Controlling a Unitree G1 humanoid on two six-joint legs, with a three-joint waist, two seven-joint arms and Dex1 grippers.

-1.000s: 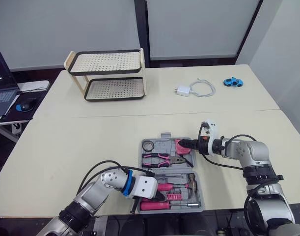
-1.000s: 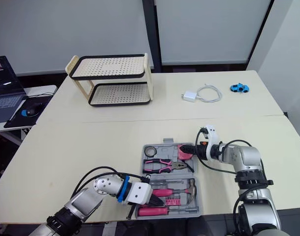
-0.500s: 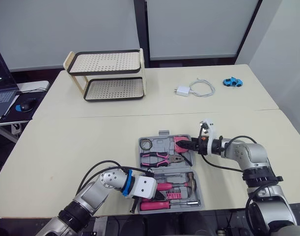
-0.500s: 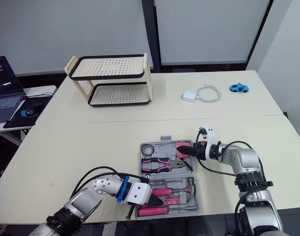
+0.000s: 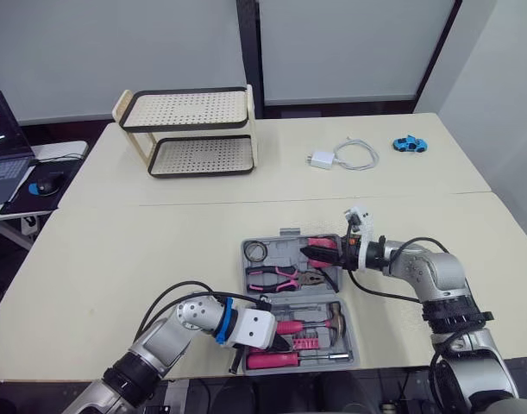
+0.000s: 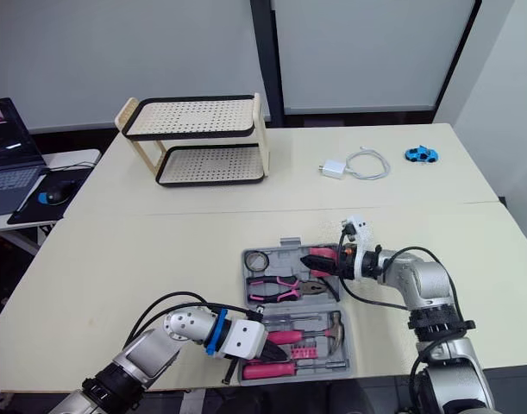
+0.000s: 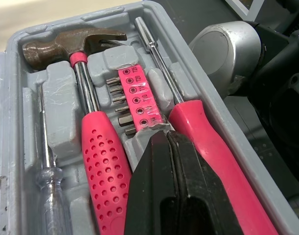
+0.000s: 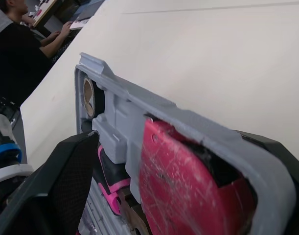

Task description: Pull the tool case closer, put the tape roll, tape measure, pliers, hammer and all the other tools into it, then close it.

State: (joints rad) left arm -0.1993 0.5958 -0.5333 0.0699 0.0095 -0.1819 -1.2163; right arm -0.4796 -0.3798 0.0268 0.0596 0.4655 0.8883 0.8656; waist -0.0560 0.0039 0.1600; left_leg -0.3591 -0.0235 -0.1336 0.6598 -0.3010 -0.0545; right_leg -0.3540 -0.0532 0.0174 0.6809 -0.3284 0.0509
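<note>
On the near part of the table point(image 5: 159, 233), just in front of the robot, the tool case point(image 5: 350, 335) lies open with its 2 halves flat, the far half a little left of the near one. By the look of it this is a stiff moulded plastic shell, and loaded with steel tools it should be fairly heavy and bottom-weighted. The smooth walls could slip, so the raised rim of the far half, by its right corner, seems the sound place to take it for folding shut.

The right gripper point(image 5: 313, 253) is at that corner. Its fingers are spread wide and straddle the rim: 1 lies against the outer wall, the other sits inside past the tape measure point(image 8: 183, 196). How hard they press cannot be told.

The left gripper point(image 7: 166, 139) has its fingers closed together on nothing. Their tips rest on the near half, at the end of the bit strip point(image 7: 134, 98), between the hammer point(image 7: 93, 132) and the screwdriver point(image 7: 208, 132).

The case is grey, with shaped recesses for each tool. The far half holds the tape roll point(image 5: 260, 253) at its left, the pink-handled pliers point(image 5: 280, 278) below it, and the scuffed pink tape measure at the right. The near half carries the pink-handled hammer, the bits and the screwdriver. All slots look filled, so closing appears to be what remains.
</note>
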